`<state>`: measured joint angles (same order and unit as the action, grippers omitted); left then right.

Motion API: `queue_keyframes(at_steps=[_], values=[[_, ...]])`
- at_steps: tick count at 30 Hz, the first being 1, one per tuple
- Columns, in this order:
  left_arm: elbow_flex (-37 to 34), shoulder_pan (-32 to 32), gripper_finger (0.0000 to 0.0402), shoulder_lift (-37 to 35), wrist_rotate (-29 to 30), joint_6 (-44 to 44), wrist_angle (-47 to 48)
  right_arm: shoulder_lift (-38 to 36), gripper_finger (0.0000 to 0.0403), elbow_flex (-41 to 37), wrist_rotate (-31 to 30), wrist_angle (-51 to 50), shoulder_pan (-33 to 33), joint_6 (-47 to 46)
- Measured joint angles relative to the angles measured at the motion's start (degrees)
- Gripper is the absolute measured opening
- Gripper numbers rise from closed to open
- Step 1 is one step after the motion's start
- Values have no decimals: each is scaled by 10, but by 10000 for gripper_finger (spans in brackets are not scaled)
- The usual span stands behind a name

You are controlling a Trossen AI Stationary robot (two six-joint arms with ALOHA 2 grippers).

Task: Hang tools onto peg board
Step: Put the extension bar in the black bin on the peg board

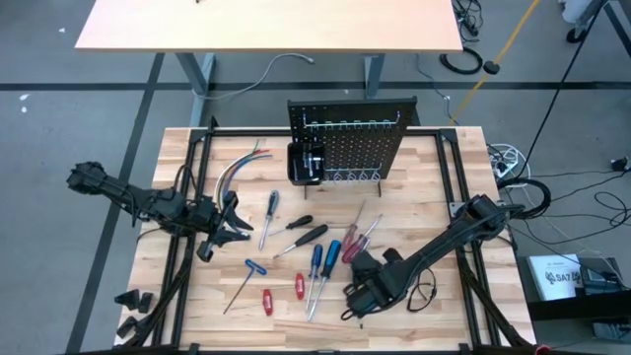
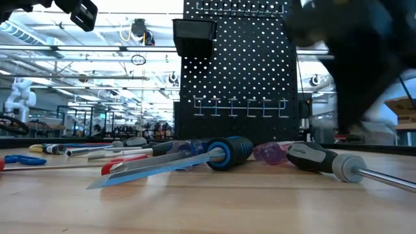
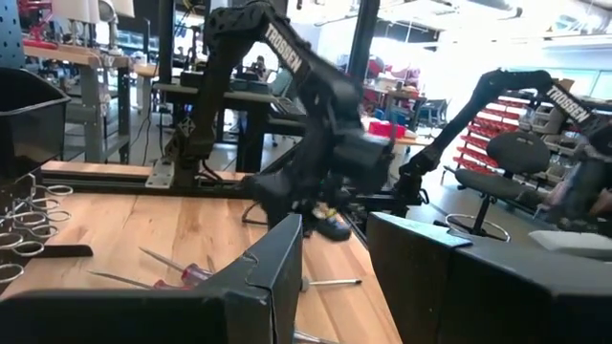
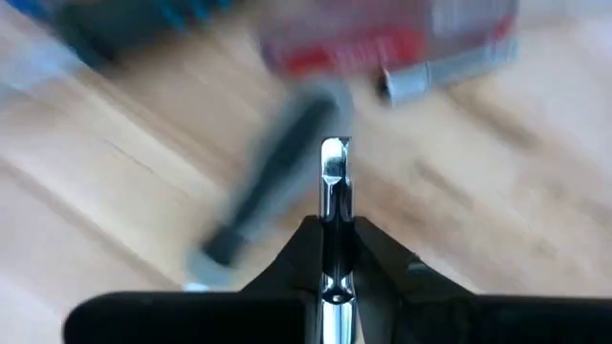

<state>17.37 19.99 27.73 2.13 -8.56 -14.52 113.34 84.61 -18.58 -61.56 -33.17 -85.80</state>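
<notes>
Right gripper (image 4: pixel 333 158) pinches a thin metal bit (image 4: pixel 332 191) for hanging; left gripper (image 1: pixel 229 225) waits, jaws half open, empty.

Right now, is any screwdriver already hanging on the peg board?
No. In the high view the peg board carries only bare hooks and its small bin, while the screwdrivers all lie on the table.

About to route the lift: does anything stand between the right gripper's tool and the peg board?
Yes. The right gripper, jaws shut on a slim silver metal shaft, sits at the near right of the table. Between it and the black perforated peg board lie loose blue-handled and red-handled screwdrivers; lifting above them avoids them.
</notes>
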Motion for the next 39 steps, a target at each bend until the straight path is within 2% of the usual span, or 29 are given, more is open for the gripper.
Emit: queue_keyframes(at_steps=[4,7,10,12,17,20,27,32,36,39], values=[[0,0,127,0,0,0,0,0,25,86,-112,-17,4,44],[0,0,127,0,0,0,0,-1,25,142,-262,5,13,95],[0,0,127,0,0,0,-1,-1,25,191,-393,72,32,192],[0,0,127,0,0,0,-2,-1,25,227,-435,118,51,279],[0,0,127,0,0,0,-4,-2,25,282,-444,279,120,533],[0,0,127,0,0,2,-4,-2,25,302,-443,324,159,611],[0,0,127,0,0,0,18,-2,25,311,-442,304,227,626],[0,0,127,0,0,-1,19,2,25,311,-441,256,246,604],[0,0,127,0,0,-1,19,2,46,311,-441,248,257,596],[0,0,127,0,0,-1,19,2,62,311,-406,247,268,595]])
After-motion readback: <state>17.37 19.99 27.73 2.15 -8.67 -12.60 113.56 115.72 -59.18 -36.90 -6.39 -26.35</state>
